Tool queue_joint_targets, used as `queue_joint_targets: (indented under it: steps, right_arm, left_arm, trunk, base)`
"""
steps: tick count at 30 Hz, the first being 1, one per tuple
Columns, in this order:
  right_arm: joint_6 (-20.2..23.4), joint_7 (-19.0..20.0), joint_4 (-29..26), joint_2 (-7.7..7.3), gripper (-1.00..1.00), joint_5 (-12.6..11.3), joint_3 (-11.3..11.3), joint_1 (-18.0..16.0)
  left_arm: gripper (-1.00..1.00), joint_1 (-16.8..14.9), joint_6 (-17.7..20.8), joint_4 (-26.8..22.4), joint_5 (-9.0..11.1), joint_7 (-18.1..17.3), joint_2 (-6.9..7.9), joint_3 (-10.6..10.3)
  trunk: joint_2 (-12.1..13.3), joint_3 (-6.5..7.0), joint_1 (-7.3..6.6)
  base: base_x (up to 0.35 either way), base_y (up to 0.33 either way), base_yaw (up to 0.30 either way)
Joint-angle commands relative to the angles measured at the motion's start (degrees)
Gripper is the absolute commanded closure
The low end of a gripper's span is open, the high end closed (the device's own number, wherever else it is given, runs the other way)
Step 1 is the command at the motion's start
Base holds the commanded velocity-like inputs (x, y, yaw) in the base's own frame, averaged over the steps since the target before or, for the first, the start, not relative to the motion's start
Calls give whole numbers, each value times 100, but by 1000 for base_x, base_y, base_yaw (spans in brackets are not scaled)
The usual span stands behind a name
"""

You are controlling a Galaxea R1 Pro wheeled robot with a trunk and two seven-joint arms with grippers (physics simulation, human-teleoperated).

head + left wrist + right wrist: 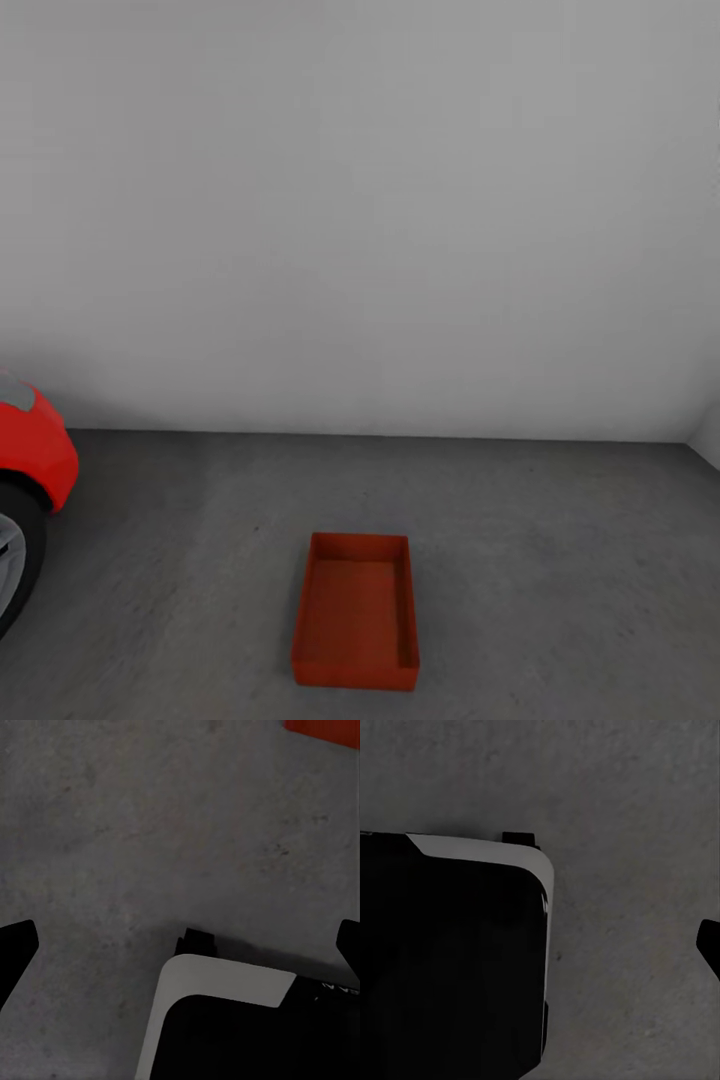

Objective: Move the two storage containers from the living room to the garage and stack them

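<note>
At the far left of the head view a red car [35, 450] shows its front corner and a wheel. Right of it, on the grey concrete floor [560, 560] before a plain white wall [400, 200], one red-orange box [356, 622] lies flat and empty. The left claw [180, 945] hangs released, its fingertips [16, 945] wide apart over the floor, a corner of the box [326, 729] beyond it. Whether the right claw is released or clenched, I cannot tell.

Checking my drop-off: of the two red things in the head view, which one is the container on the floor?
The low open-topped storage container at bottom centre on the floor; the red car at the left edge has a wheel.
</note>
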Motion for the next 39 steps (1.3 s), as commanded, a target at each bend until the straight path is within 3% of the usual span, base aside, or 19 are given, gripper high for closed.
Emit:
queue_joint_targets:
  steps: [1,39]
  right_arm:
    - [-37,-24,19,-1,-100,59,-46,-7]
    - [-60,-24,19,-1,-100,67,-47,-7]
  left_arm:
    - [-100,-4,-15,3,41,14,-1,-49]
    - [-100,-4,-15,3,43,14,-1,-49]
  trunk:
    - [-4,3,1]
    - [-4,351,1]
  base:
    - [0,0,0]
    - [0,0,0]
